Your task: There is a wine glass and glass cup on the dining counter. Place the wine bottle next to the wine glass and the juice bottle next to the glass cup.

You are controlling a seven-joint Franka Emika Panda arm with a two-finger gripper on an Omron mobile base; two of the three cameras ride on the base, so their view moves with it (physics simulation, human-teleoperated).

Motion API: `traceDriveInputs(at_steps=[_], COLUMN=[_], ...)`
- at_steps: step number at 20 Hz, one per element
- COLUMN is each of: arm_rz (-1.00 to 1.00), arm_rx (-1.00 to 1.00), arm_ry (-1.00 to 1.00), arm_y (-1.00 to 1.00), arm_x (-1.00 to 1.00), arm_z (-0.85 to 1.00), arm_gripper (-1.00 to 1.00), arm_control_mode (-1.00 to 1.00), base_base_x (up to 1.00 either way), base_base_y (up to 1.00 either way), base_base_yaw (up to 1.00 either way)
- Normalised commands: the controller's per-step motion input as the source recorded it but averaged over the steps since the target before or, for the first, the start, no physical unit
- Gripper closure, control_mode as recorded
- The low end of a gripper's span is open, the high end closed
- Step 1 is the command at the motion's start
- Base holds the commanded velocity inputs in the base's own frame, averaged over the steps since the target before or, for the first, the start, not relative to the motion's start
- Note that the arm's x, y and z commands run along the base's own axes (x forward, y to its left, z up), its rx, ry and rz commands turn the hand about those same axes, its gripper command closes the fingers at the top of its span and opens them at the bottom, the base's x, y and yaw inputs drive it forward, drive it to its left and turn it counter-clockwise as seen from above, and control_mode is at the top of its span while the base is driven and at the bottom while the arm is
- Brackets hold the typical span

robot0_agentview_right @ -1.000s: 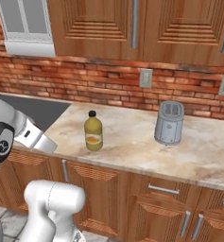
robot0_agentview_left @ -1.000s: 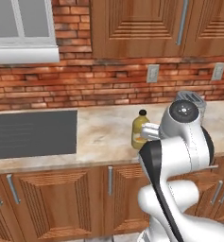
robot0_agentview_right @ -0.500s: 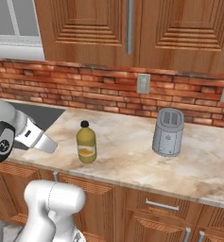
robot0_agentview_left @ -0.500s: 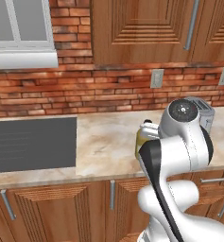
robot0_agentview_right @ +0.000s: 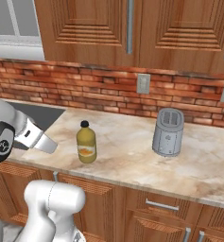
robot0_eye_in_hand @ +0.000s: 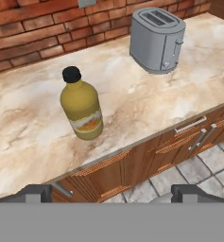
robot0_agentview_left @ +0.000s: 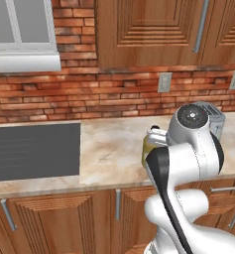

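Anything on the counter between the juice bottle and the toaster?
No. Between the juice bottle and the toaster the worktop is bare, per the right base view.

We've got a grey toaster (robot0_agentview_right: 168, 132) sitting upright toward the tabletop's (robot0_agentview_right: 127, 160) back edge, near the brick wall (robot0_agentview_right: 99, 92). A dark cooktop (robot0_agentview_left: 32, 150) sits flush at the tabletop's left end. Wooden cabinets (robot0_agentview_left: 153, 30) above, drawers (robot0_eye_in_hand: 189, 134) below the front edge.
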Motion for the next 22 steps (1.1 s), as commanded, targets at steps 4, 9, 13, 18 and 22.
traceDriveInputs(at_steps=[4,9,13,18,22], arm_rz=[0.00,0.00,-0.06,-0.28,-0.39], arm_rx=[0.00,0.00,-0.01,-0.02,-0.12], arm_ry=[0.00,0.00,-0.04,-0.11,-0.18], arm_y=[0.00,0.01,0.27,0.48,0.55], arm_x=[0.00,-0.02,-0.01,0.01,0.13], arm_z=[0.00,0.00,0.05,0.01,0.00], arm_gripper=[-1.00,-1.00,-1.00,-1.00,-1.00], arm_control_mode=[1.00,-1.00,-1.00,-1.00,-1.00], base_base_x=[0.00,0.00,0.00,0.00,0.00], base_base_y=[0.00,0.00,0.00,0.00,0.00], base_base_yaw=[0.00,0.00,0.00,0.00,0.00])
